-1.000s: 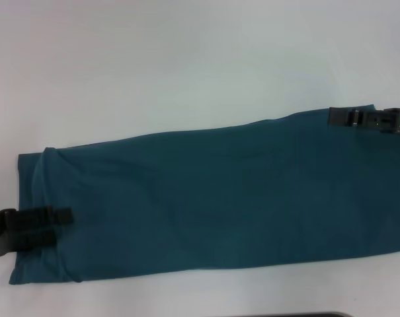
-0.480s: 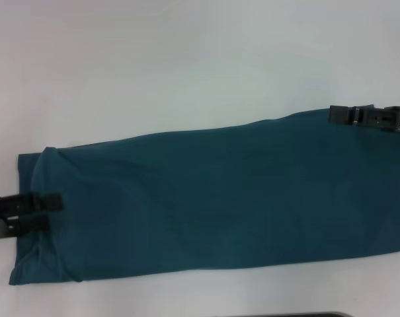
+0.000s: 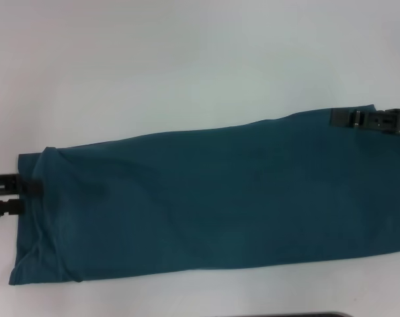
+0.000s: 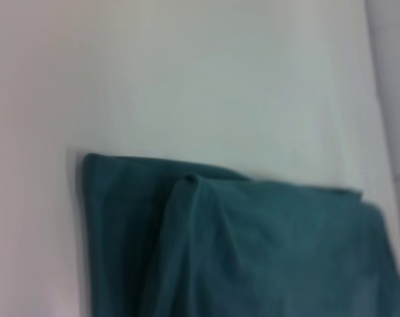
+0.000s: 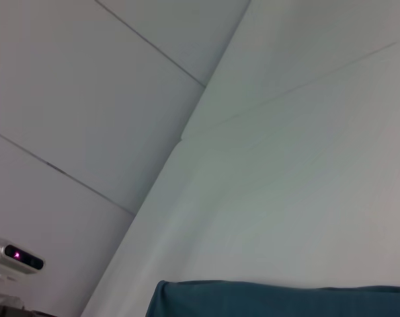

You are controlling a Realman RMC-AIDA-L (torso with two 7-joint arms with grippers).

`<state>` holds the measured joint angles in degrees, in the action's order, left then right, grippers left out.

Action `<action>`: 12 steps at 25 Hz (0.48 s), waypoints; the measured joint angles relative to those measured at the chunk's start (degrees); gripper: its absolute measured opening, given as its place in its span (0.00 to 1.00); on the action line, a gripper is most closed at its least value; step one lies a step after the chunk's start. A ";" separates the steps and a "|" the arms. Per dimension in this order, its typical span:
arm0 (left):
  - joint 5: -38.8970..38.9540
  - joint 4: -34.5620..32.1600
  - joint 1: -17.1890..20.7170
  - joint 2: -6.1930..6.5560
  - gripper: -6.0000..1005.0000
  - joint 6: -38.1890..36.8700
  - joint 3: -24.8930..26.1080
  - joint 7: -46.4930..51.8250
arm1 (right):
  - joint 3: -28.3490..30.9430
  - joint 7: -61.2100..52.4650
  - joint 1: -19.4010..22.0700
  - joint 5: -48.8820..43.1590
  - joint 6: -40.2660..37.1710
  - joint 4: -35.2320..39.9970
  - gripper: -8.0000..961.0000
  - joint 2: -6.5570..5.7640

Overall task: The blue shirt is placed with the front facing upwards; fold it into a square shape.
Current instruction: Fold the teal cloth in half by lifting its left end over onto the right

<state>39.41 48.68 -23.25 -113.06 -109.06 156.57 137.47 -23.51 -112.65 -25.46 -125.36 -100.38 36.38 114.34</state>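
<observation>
Blue shirt [image 3: 213, 198] fills the lower half of our head view, folded into one long band that runs from about eight o'clock up toward three o'clock across the white table [image 3: 186, 59]. No lettering shows on the side facing us; we see plain teal cloth with soft creases. At the nine o'clock end the cloth doubles over itself, and the left wrist view shows that same layered corner [image 4: 186, 224] lying flat on the table.

Our left gripper [image 3: 18, 197] sits at nine o'clock, right at the shirt's short edge. Its two black fingers [image 3: 8, 179] point in toward the cloth with a clear gap between them, the tips just over the hem, and nothing is clamped there.

Over at three o'clock our right gripper [image 3: 342, 119] lies across the far upper corner of the band, dark against the teal. We read only a single black bar there, so whether it pinches the cloth or merely rests on it, we cannot tell. The right wrist view catches a strip of shirt edge [image 5: 279, 300] beneath the pale table, and a small grey device [image 5: 14, 257] with a pink light off to one side.
</observation>
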 joint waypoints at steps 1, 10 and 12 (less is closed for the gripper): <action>-0.35 0.28 -0.22 0.03 0.86 0.00 -0.43 -0.29 | -0.03 0.00 0.01 -0.01 0.01 0.00 0.92 0.00; -7.17 1.01 -4.03 0.92 0.86 1.29 -3.95 -1.17 | 0.31 0.08 -0.27 -0.06 0.10 0.05 0.92 -0.09; -7.46 0.72 -4.15 0.99 0.86 1.63 -3.90 -0.64 | 0.31 0.08 -0.29 0.00 0.16 -0.01 0.92 -0.09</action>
<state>31.95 49.40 -27.39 -112.07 -107.43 152.67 136.83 -23.20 -112.57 -25.75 -125.36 -100.22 36.38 114.25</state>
